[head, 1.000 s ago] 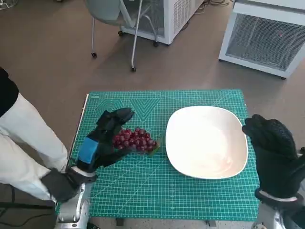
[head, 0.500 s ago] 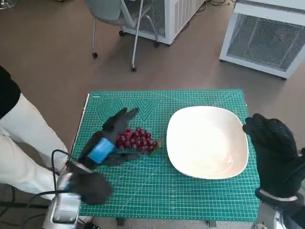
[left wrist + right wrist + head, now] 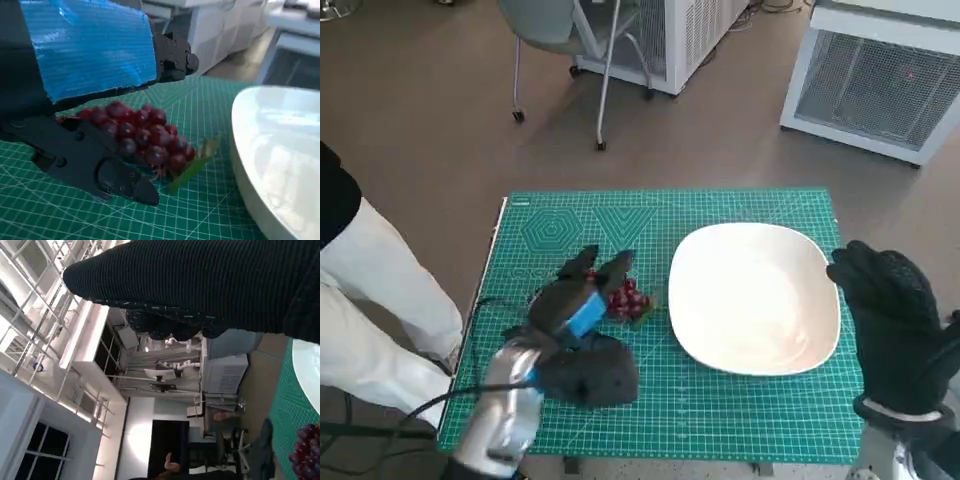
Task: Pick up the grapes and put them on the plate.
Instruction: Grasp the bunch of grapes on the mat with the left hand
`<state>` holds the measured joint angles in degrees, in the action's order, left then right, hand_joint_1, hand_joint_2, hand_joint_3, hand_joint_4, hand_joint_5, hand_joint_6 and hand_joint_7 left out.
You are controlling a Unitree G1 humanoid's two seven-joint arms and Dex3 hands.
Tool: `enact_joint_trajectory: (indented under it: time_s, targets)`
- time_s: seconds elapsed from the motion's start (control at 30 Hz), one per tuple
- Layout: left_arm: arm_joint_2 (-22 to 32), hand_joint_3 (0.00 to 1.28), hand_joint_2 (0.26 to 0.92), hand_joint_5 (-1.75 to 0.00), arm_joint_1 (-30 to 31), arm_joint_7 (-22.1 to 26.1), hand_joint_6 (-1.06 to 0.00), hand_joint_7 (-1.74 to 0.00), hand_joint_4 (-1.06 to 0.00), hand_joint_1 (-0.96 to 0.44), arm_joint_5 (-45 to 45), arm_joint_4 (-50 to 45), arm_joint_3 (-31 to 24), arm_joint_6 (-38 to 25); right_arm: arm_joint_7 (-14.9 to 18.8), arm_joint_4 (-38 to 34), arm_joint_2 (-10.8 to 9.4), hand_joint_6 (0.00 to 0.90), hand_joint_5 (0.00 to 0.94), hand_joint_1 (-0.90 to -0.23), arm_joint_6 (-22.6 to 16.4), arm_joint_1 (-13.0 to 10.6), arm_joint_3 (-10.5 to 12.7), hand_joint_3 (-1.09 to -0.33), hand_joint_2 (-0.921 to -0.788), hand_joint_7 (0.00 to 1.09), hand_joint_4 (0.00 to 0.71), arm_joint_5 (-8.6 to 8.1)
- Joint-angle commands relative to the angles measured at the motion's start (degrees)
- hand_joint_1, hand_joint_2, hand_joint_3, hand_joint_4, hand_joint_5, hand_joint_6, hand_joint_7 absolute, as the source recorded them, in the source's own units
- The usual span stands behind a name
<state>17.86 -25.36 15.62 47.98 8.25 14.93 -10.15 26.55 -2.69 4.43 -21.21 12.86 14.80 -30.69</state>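
A bunch of dark red grapes (image 3: 629, 300) with a green leaf lies on the green mat, just left of the white plate (image 3: 755, 297). My left hand (image 3: 582, 297) sits over the bunch's left side, fingers spread and reaching past it. In the left wrist view the grapes (image 3: 145, 134) lie between the upper fingers (image 3: 172, 54) and the lower black thumb (image 3: 100, 167), which is still clear of the bunch; the grip is not closed. The plate (image 3: 280, 150) is bare. My gloved right hand (image 3: 890, 315) hangs at the plate's right edge, holding nothing. The right wrist view shows the grapes (image 3: 306, 450) small and far.
The green cutting mat (image 3: 720, 410) covers the small table. A person's white-clad leg (image 3: 370, 300) stands close at the left. A chair (image 3: 565, 40) and white units (image 3: 880, 70) are on the floor beyond.
My left hand has moved right and over the grapes, covering most of the bunch; its forearm has swung in under it. The right hand and the plate have stayed put.
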Motion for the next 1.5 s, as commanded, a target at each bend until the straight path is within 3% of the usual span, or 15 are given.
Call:
enact_joint_trajectory:
  time_s: [0.03, 0.7, 1.5]
  targets:
    - [-0.2, 0.00, 0.722, 0.00, -3.5, -1.0, -0.21, -0.02, 0.00, -0.28, 0.4, 5.5, 2.4, -1.2, 0.2, -0.5, 0.2, 0.302, 0.518, -0.380, 0.4, -1.0, 0.2, -0.498, -0.921, 0.83, 0.528, -0.08]
    - [-1.5, 0.00, 0.731, 0.00, -12.5, -3.9, -0.22, -0.01, 0.00, -0.27, -1.2, 21.8, 7.6, -4.2, -0.2, -0.4, -0.1, 0.302, 0.520, -0.380, 0.3, -1.1, 0.2, -0.498, -0.921, 0.83, 0.527, 0.25]
    - [-3.1, 0.01, 0.771, -0.02, -18.0, -9.7, -0.24, -0.01, -0.07, -0.24, -3.3, 34.2, 9.7, -3.8, 0.0, -1.2, -0.3, 0.304, 0.514, -0.380, -0.3, -0.8, 0.2, -0.496, -0.921, 0.83, 0.528, 0.20]
